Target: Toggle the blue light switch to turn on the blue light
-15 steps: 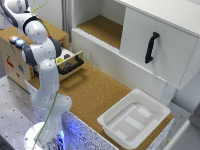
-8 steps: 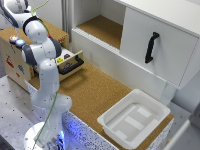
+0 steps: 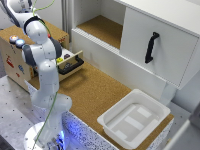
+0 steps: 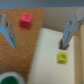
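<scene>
The blue light (image 3: 20,43) is a small round dome on top of the wooden box (image 3: 11,55) at the exterior view's left, beside a red-orange dome (image 3: 13,38). I cannot make out the blue light switch. The arm (image 3: 42,55) rises in front of the box, and its hand is hidden behind it at the exterior view's upper left. In the wrist view my gripper (image 4: 38,45) is open with nothing between its fingers (image 4: 7,30). Below it lie a red cube (image 4: 26,20) on cork and a yellow cube (image 4: 62,58) on a pale surface.
An open drawer (image 3: 70,64) holding small objects juts from the box beside the arm. A white tray (image 3: 135,117) sits on the cork table (image 3: 95,90). Behind stands a white cabinet with a black handle (image 3: 151,47). A green round thing (image 4: 9,80) shows in the wrist view.
</scene>
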Robot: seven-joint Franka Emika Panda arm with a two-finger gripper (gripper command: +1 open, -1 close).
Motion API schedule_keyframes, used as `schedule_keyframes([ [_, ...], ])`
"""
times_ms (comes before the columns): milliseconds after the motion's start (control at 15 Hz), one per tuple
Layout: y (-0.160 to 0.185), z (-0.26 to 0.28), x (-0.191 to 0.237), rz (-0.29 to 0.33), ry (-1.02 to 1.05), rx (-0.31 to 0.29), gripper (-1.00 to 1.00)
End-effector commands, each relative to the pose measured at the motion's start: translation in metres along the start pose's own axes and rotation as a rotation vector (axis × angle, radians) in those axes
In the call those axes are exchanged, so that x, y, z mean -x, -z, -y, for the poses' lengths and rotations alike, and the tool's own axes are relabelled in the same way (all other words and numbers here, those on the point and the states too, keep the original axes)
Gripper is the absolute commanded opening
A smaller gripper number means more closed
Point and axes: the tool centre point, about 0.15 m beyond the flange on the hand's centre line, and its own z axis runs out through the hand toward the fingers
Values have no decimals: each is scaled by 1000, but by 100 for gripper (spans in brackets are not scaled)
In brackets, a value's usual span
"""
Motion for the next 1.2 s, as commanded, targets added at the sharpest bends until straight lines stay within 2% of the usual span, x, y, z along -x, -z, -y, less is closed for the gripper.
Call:
schedule_keyframes([
  [0, -48, -81, 28, -102, -70, -185, 100],
  [600, -48, -81, 28, -102, -70, -185, 100],
  [667, -36, -69, 25, -85, -86, -97, 100],
  [733, -39, -76, 15, -93, -77, -105, 100],
  [867, -47, -116, -13, -100, -119, -78, 100],
  [933, -50, -147, -32, -85, -158, -48, 100],
  [1000, -51, -175, -44, -66, -180, -52, 100],
  [1133, -58, -219, -62, -52, -216, 8, 100],
])
